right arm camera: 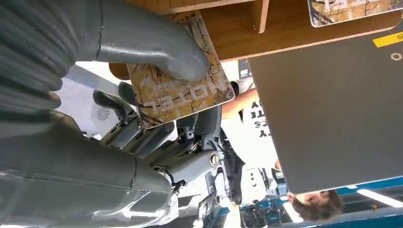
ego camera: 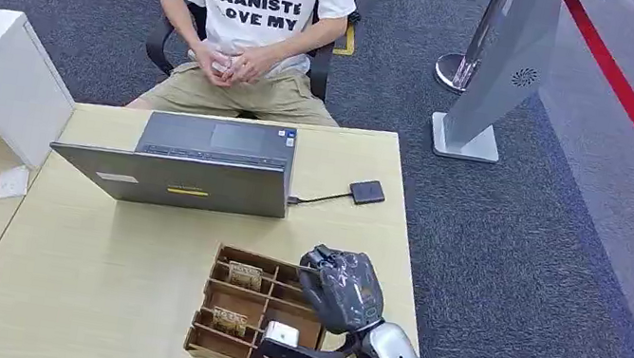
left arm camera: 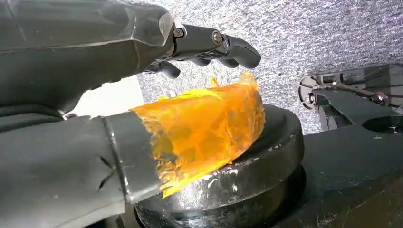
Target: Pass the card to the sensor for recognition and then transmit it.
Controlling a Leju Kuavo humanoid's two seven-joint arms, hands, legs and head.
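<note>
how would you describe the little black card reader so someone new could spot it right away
Start at the open grey laptop on the light wooden table. A thin black cable runs from its right side to the card reader, a small flat dark square lying toward the table's far right edge. Nothing else there is cabled.

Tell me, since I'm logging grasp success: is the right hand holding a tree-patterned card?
Yes: the right hand pinches the tree-patterned card between its thick grey thumb and dark fingers.
</note>
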